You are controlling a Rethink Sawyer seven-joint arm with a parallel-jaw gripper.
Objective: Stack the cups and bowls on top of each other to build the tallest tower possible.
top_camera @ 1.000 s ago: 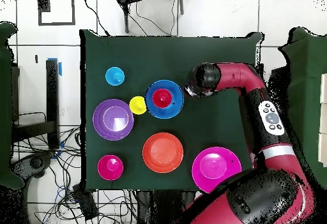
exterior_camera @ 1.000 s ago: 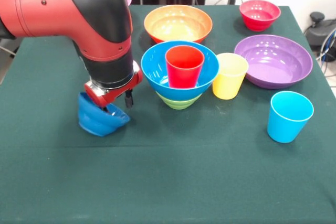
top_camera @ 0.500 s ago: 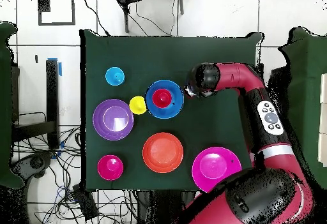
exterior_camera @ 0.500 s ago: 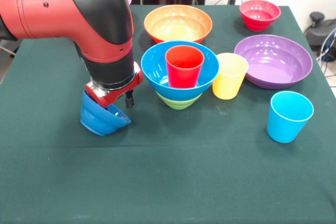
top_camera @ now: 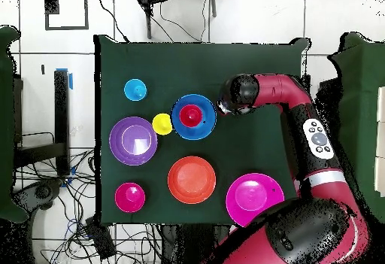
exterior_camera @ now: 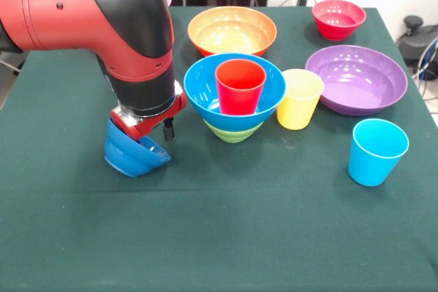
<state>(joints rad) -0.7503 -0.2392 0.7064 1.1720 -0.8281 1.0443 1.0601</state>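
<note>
At the left of the front view, the open gripper (exterior_camera: pixel 152 133) is touching the rim of the small blue bowl (exterior_camera: pixel 131 156), which is tilting on the green table (exterior_camera: pixel 226 230) with its glossy inside facing right. Just beside it, the tower (exterior_camera: pixel 235 100) is standing: a green bowl (exterior_camera: pixel 233 132) carrying the large blue bowl (exterior_camera: pixel 205 97), with the smooth red cup (exterior_camera: pixel 240 86) sitting upright inside. The yellow cup (exterior_camera: pixel 299 98) is standing against that bowl's right side, and the sky-blue cup (exterior_camera: pixel 376 151) is standing well apart at the right.
</note>
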